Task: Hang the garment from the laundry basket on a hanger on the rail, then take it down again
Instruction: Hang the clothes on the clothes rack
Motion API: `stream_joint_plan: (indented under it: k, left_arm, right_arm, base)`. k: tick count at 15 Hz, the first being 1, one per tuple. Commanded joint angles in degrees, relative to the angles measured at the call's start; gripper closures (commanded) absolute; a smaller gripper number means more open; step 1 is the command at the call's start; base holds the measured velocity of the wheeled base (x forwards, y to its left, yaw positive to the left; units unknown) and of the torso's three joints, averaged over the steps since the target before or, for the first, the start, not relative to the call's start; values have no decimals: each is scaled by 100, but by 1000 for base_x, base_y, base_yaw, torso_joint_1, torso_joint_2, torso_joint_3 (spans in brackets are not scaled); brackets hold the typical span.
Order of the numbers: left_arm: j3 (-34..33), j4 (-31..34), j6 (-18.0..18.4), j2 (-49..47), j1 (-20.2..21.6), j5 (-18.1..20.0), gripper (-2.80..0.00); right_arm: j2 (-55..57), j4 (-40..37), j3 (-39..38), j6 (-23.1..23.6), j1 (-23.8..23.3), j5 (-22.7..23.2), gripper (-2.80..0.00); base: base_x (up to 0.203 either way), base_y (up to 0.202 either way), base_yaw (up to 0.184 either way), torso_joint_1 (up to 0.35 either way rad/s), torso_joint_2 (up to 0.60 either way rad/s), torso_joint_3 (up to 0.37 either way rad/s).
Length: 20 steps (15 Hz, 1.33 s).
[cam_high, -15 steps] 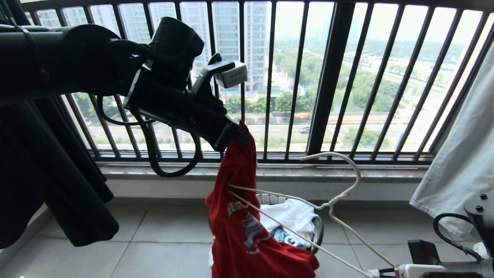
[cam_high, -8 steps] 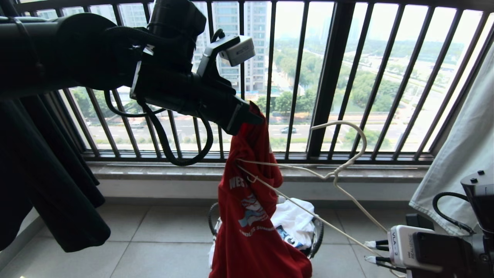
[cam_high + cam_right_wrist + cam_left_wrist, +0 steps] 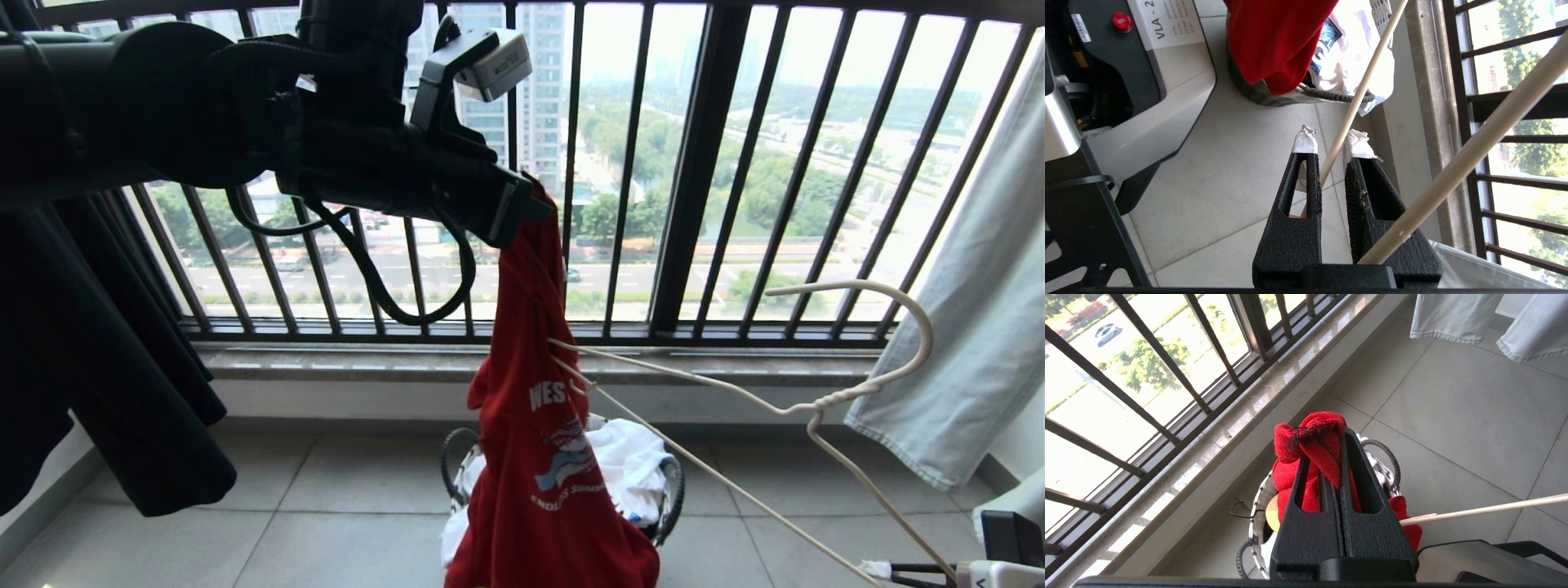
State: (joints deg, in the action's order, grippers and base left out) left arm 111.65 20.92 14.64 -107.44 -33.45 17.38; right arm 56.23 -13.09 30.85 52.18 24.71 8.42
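Head view: the left end effector (image 3: 535, 214), upper centre of the frame, pinches the top of the red T-shirt (image 3: 547, 457), which hangs over the laundry basket (image 3: 671, 490) at lower centre. The white wire hanger (image 3: 816, 408) runs from the shirt toward the lower right.

Left wrist view: fingers (image 3: 1359, 473) clamped on bunched red cloth.

Right wrist view: the right end effector (image 3: 1330, 141), its jaws narrow, grips the hanger's rod.

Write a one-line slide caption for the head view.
Left gripper holds the red T-shirt above the basket with the white hanger poked into it.
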Motion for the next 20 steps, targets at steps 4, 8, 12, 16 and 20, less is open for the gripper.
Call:
stream_joint_plan:
  k: [4, 8, 12, 16, 20]
  left_arm:
    - [6, -404, -206, 100, 5, -16, 0]
    - [-12, -326, -333, 184, 5, -7, 0]
    - [-47, -65, -331, 216, -12, 2, 0]
    - [-38, -70, -335, 87, -74, 11, 0]
    - [-38, -96, -251, -108, -87, -9, 0]
  right_arm:
    - [-376, 17, 170, 33, -361, -13, 0]
    - [-62, 34, 401, 38, -559, -15, 0]
    - [238, 341, 470, 85, -581, -16, 0]
    - [374, 335, 518, 214, -422, 16, 0]
    - [397, 307, 510, 214, -221, 19, 0]
  base:
    - [0, 0, 0, 0, 0, 0]
    - [0, 0, 0, 0, 0, 0]
    - [0, 0, 0, 0, 0, 0]
    - [0, 0, 0, 0, 0, 0]
    - [0, 0, 0, 0, 0, 0]
